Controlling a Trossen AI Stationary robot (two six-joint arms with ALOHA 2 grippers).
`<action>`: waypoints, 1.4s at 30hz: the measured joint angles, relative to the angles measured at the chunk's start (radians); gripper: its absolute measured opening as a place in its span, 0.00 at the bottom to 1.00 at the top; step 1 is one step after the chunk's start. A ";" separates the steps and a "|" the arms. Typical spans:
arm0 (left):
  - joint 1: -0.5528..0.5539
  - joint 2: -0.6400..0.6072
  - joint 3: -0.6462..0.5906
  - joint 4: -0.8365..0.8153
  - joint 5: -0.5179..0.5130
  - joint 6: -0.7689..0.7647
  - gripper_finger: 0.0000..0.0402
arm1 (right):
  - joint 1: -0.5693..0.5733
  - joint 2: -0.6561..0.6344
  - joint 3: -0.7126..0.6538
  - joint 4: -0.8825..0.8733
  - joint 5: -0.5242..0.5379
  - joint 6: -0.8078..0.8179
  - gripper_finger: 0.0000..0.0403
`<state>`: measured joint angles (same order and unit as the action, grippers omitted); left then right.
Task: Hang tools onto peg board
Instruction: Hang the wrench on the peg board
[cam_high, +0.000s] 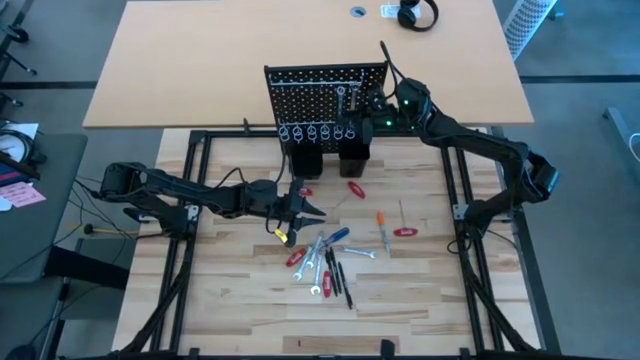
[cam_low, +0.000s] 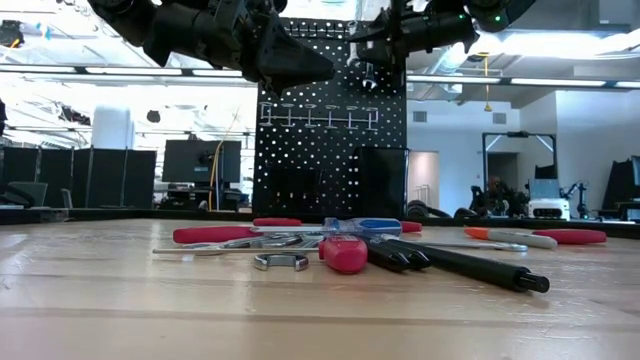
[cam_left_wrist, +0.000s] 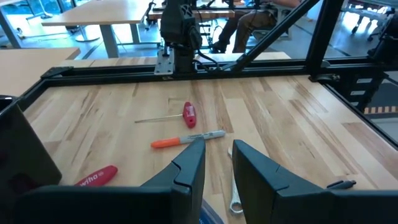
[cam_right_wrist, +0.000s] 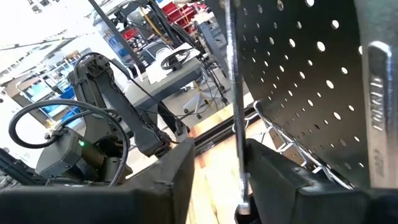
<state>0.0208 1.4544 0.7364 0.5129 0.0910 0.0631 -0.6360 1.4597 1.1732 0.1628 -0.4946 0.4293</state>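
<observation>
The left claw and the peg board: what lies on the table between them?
In the high view, one red-handled tool lies between the left claw and the peg board; otherwise bare wood.

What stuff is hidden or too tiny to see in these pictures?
- Peg board hooks: in the high view they are too small to tell which are filled.
- Tools in the pile: the low view sees them edge-on, overlapping, so they cannot be counted.
- Right gripper: in the right wrist view a thin metal rod stands between its fingers; its upper end is cut off.
- Left gripper: open, hovering; anything directly below is hidden.
</observation>
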 joint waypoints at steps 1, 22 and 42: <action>0.000 0.000 0.000 0.000 0.000 0.000 0.19 | -0.002 -0.003 0.000 -0.001 0.000 0.002 0.42; -0.001 0.000 0.000 0.000 0.000 -0.008 0.19 | -0.011 -0.034 0.000 -0.215 0.049 0.016 0.31; -0.001 0.000 0.000 0.012 0.000 -0.008 0.19 | 0.379 -0.073 0.000 -0.130 0.631 -0.652 0.26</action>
<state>0.0200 1.4544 0.7364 0.5249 0.0910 0.0555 -0.2573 1.3862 1.1728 0.0332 0.1365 -0.2226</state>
